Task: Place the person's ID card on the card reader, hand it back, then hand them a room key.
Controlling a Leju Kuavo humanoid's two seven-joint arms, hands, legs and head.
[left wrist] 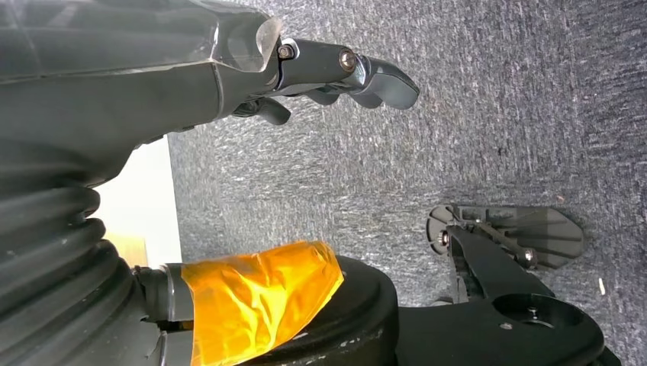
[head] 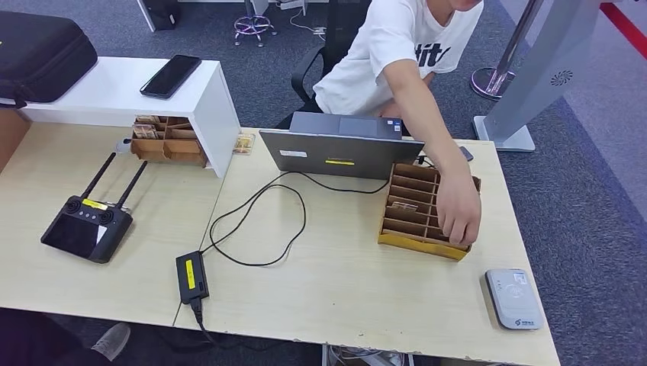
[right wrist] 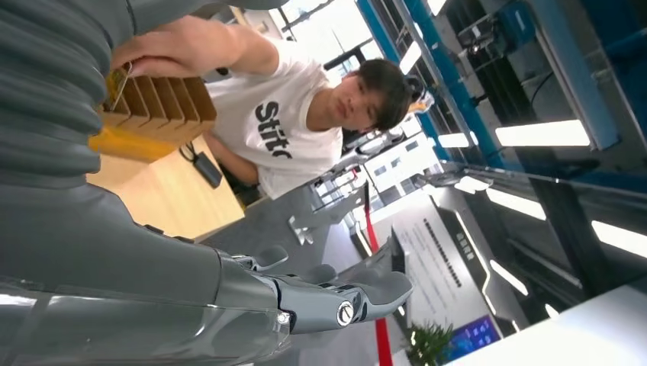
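Start at your fingers: the left hand [left wrist: 336, 72] hangs beside the robot's body over grey carpet, its dark fingers [left wrist: 381, 80] loosely curled and holding nothing. The right hand [right wrist: 336, 301] is lifted off to the side of the table, fingers [right wrist: 378, 293] stretched nearly straight and slightly apart, also holding nothing.

Your target is not yet on offer. The person's hand [head: 458, 206] is reaching into the near right corner of the slotted cardboard tray [head: 416, 240], and in the right wrist view it pinches what looks like a card [right wrist: 118, 80] at the tray's edge; whether that is the ID card or a room key I cannot tell. The card reader [head: 513, 298] lies flat at the table's near right corner, well apart from the tray, with its long axis running roughly away from you toward the far edge.

So the relation that matters: both the reader and the person's hand lie on the robot's right, which makes your right hand the nearer one by my judgement. The left would have to cross the laptop [head: 339, 152], its cable [head: 255, 221] and the black power brick [head: 191, 276].

I judge the task at its very start. Expect to bring the right hand in over the table [head: 343, 290] toward the person, palm ready, and take the card along its flat face.
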